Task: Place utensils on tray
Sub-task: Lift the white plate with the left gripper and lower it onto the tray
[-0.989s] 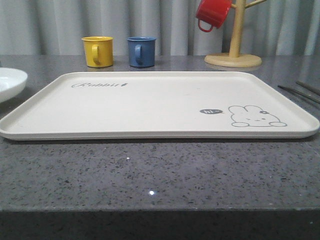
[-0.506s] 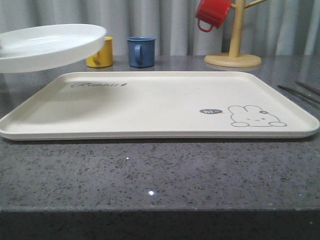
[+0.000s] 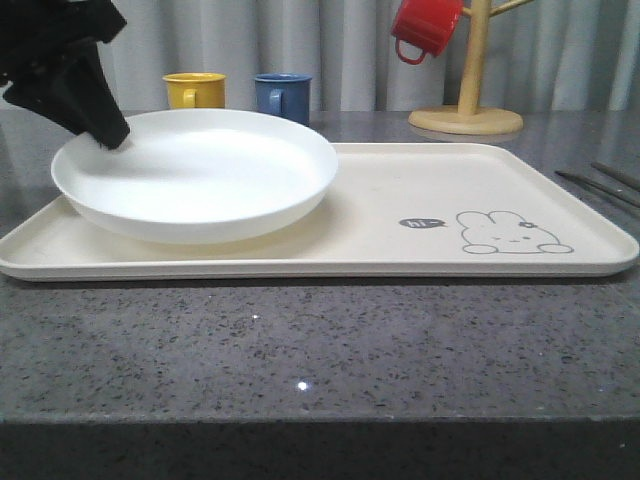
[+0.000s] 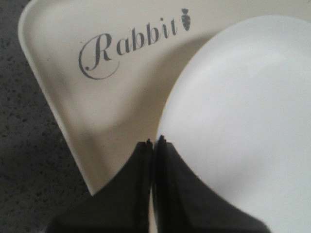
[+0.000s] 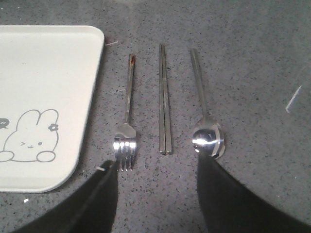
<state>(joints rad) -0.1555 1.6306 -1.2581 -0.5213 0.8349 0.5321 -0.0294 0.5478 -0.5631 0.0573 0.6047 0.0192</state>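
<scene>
The round white plate lies low over the left half of the cream tray, and it covers the script word in the front view. My left gripper is shut on the plate's left rim; in the left wrist view the gripper pinches the plate edge beside the "Rabbit" script on the tray. On the counter right of the tray lie the fork, chopsticks and spoon, side by side. My right gripper hangs open above their near ends and holds nothing.
A yellow mug and a blue mug stand behind the tray. A red mug hangs on a wooden mug tree at the back right. Thin utensil handles show at the right edge.
The plate was lifted from the counter at the far left, carried right and lowered to the tray's left half. My left gripper has come into the front view with it.
</scene>
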